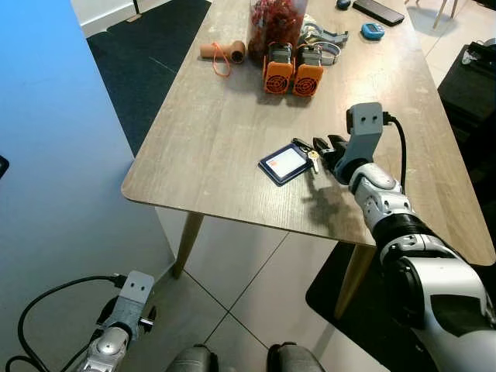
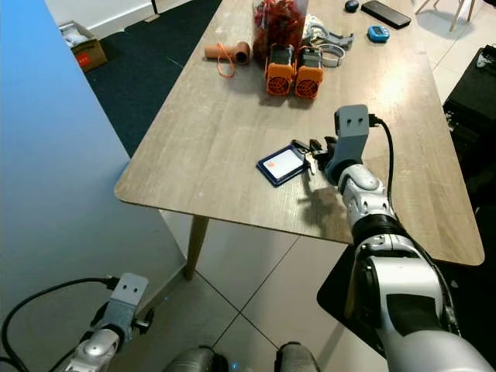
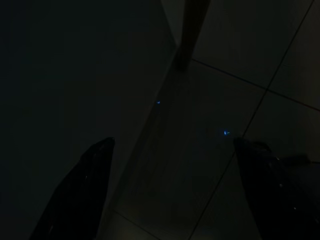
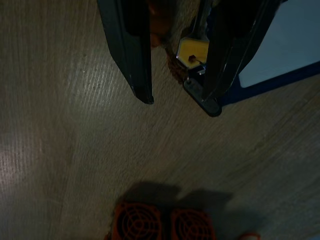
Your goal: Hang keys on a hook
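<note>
right gripper (image 1: 324, 149) is spread right over the keys (image 1: 308, 155), bunch sitting between its 2 fingers, so it's the nearer arm by far.

The right gripper's (image 4: 177, 97) fingers (image 4: 127, 50) are open above the keys (image 4: 192, 55), and the gold key is showing between them. The blue card holder (image 4: 285, 55) is running off the frame edge. The left wrist view is showing almost pure darkness; the pale bar there is possibly a table leg (image 3: 192, 30).
</note>
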Robot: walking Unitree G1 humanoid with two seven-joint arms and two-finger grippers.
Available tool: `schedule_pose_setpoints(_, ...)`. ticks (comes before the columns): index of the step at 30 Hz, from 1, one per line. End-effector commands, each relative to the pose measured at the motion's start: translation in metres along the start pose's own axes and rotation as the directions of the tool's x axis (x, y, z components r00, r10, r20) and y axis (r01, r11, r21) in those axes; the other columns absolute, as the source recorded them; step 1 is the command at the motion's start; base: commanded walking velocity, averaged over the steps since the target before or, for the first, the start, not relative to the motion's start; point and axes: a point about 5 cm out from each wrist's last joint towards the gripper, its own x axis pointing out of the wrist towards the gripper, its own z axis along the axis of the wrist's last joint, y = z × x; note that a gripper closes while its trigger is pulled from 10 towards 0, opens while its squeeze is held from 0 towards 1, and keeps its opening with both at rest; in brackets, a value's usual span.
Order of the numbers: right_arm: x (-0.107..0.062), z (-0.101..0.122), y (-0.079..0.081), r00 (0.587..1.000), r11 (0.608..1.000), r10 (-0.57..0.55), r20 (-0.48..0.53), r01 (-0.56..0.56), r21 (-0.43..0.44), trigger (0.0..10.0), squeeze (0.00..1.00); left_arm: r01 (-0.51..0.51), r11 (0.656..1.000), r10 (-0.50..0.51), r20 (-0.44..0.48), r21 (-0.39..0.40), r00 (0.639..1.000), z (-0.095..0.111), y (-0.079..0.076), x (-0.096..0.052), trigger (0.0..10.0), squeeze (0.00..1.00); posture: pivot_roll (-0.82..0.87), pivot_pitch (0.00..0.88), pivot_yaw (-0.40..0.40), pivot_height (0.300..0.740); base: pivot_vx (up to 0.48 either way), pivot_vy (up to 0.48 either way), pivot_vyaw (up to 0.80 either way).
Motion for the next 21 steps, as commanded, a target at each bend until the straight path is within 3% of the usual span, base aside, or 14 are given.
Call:
schedule_pose_setpoints(1,-0.0003,-0.0058,0.0010,0.999,1.000,-0.003,-0.033,0.002,-0.020,10.0,0.00,-0.011,1.000,0.012,-0.058,0.021,0.998,-0.0146,0.0060,-0.0046,10.0,0.25,0.05,0.190,-0.038,0.740,0.000,0.000,0.00)
schedule_pose_setpoints(19,-0.0004,-0.0123,0.0052,0.998,0.999,0.011,-0.062,-0.013,-0.038,9.8,0.00,-0.014,1.000,0.016,-0.073,0.018,0.997,-0.0178,0.0057,-0.0051,10.0,0.25,0.05,0.195,-0.040,0.740,0.000,0.000,0.00)
schedule_pose_setpoints(20,-0.0004,-0.0129,0.0055,0.998,0.999,0.011,-0.064,-0.014,-0.039,8.6,0.00,-0.015,1.000,0.016,-0.074,0.019,0.997,-0.0180,0.0060,-0.0051,10.0,0.25,0.05,0.195,-0.040,0.740,0.000,0.000,0.00)
schedule_pose_setpoints(21,-0.0004,-0.0129,0.0055,0.998,0.999,0.011,-0.064,-0.014,-0.039,8.6,0.00,-0.015,1.000,0.016,-0.074,0.019,0.997,-0.0180,0.0060,-0.0051,10.0,0.25,0.05,0.195,-0.040,0.740,0.000,0.000,0.00)
